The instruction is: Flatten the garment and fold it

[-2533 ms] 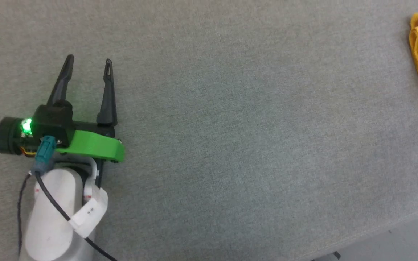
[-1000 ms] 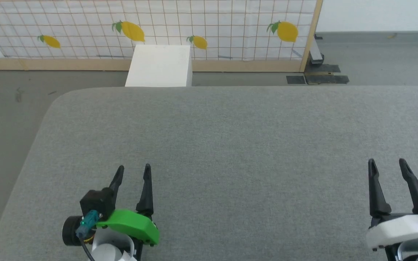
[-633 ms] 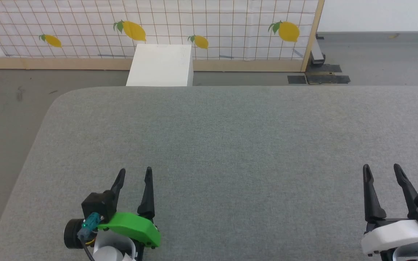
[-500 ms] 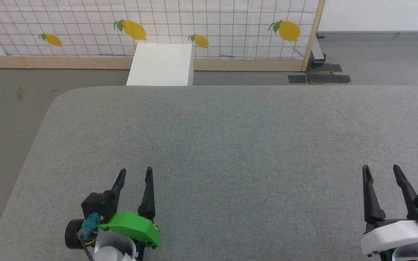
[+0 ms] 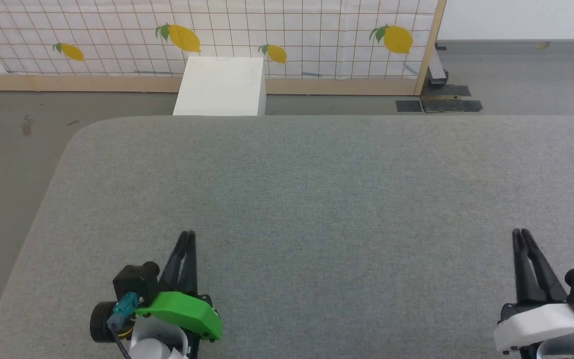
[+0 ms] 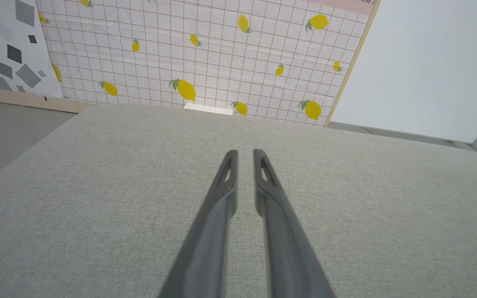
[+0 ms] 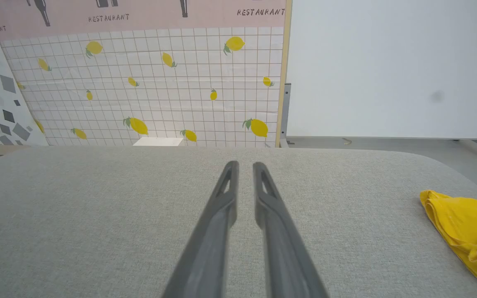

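Long, dark, tapered fingers drawn almost together and holding nothing, the left gripper (image 5: 188,234) and the right gripper (image 5: 520,232) point across a grey woven-cloth tabletop (image 5: 317,189), a crumpled bright yellow T-shirt (image 7: 466,231) bunched well off to the right gripper's right.

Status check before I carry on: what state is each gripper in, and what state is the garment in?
left gripper: shut or very nearly, fingers together, holding nothing.
right gripper: shut or very nearly, fingers together, holding nothing.
garment: crumpled in a heap on the grey table, not flattened, not folded, apart from both grippers.
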You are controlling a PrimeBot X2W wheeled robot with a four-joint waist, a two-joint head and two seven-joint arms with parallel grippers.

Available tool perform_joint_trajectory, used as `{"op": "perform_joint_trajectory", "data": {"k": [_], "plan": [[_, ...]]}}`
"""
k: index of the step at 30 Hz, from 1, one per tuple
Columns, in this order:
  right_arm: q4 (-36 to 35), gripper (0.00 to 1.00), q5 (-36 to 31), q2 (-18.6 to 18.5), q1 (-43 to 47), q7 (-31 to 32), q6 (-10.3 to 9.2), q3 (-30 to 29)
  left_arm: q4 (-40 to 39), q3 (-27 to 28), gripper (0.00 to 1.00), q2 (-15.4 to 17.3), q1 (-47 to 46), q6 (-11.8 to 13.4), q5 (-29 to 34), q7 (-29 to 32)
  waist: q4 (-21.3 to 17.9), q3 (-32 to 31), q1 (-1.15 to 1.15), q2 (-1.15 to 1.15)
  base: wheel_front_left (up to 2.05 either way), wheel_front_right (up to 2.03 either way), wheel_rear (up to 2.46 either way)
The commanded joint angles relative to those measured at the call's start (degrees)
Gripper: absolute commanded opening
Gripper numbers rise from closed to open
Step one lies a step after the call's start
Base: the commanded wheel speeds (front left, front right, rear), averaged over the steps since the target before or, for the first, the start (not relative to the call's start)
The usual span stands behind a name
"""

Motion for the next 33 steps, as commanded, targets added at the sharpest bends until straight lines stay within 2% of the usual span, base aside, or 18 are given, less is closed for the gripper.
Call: {"op": "perform_joint_trajectory", "data": {"k": [1,33], "plan": [[0.00,0.00,-0.01,0.00,-0.01,0.02,0.00,0.01,-0.03,0.01,0.00,0.00,0.01,0.00,0.03,0.03,0.00,0.00,0.00,0.00,0.00,0.00,0.00],[-0.12,0.00,-0.89,0.06,-0.99,1.85,-0.02,2.13,-3.89,1.73,0.00,-0.05,1.34,0.35,3.61,3.49,0.05,-0.02,0.00,0.00,0.00,0.00,0.00]]}}
